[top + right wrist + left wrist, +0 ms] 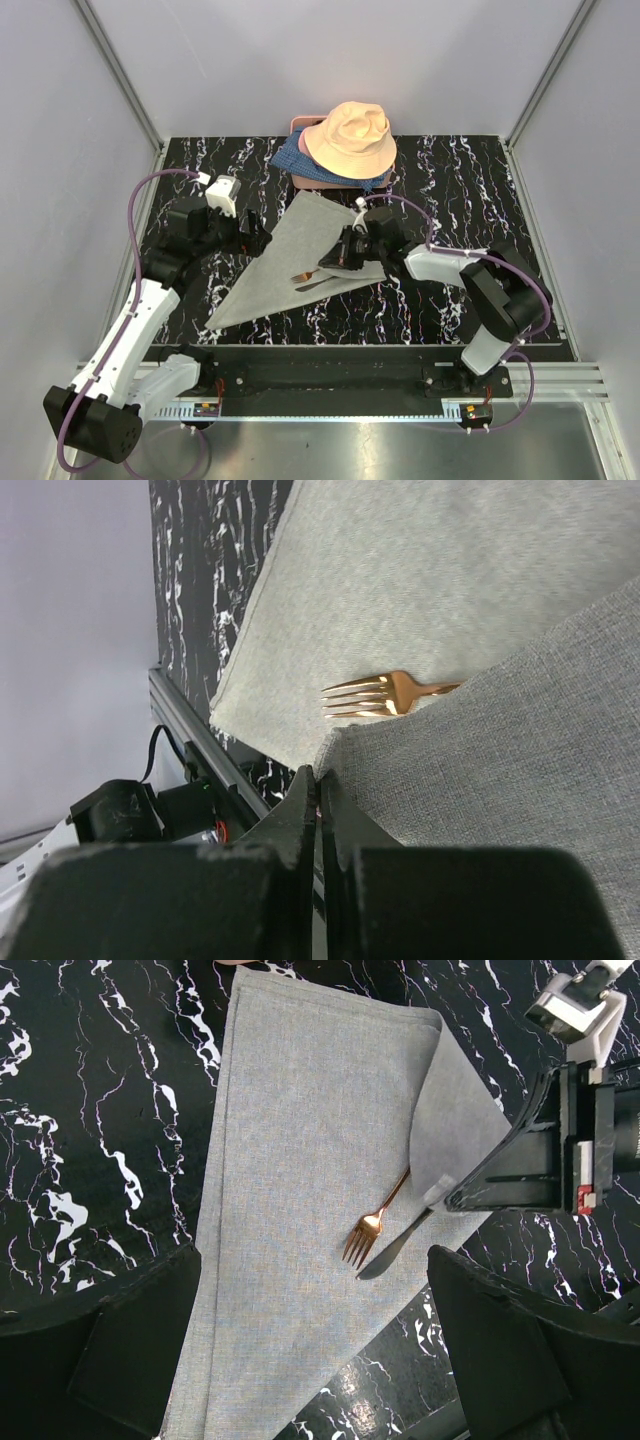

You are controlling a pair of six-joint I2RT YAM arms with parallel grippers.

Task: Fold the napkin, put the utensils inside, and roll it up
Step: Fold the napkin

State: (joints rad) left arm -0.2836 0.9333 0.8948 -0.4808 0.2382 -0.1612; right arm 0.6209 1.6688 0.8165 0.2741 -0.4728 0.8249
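A: The right gripper [318,785] pinches a corner of the napkin [300,1160], lifted over the fork [365,1232] and knife [395,1245] mid-table.
B: It should lay that flap flat across them; the left gripper [256,237] hovers spread.

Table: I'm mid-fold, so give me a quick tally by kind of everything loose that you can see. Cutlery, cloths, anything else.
Cutlery: 2, fork and knife
Napkins: 1, grey napkin
Other cloth: 1, blue patterned fabric
Hats: 1, peach hat
Total: 5
A pink edge behind the hat is too hidden to count.
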